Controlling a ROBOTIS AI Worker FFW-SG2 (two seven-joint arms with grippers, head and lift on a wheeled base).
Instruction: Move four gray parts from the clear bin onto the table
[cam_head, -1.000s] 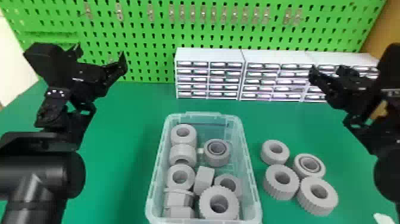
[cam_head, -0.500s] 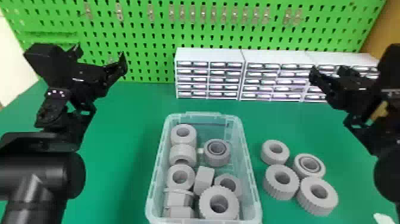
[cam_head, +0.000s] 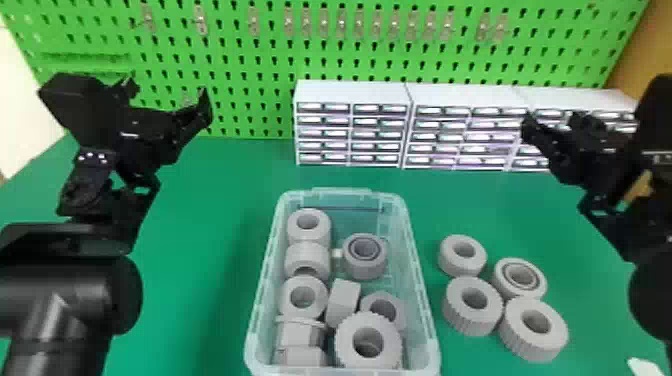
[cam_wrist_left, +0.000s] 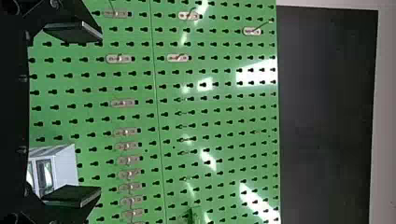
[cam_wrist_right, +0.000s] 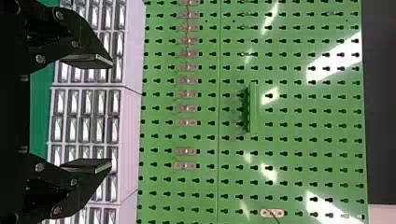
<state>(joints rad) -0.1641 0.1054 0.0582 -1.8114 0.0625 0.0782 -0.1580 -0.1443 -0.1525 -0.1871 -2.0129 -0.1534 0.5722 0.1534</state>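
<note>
Gray parts (cam_head: 470, 322), four of them, sit on the worktop (cam_head: 200, 300) right of the clear bin (cam_head: 424, 305), down-left of the right gripper (cam_wrist_right: 112, 113) and nearer it than the left gripper (cam_wrist_left: 101, 114). Both grippers' fingers are spread; likely nothing's left to fetch.

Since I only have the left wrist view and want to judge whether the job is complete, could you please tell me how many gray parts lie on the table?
Observer: Four gray parts lie on the table, to the right of the clear bin.
Operator: Thank you. Is anything inside it?
Observer: Yes, several more gray parts, including one with a darker ring around its hole.
Operator: And is anything being held on the other side?
Observer: No, the right gripper is open, with nothing between its fingers.
</note>
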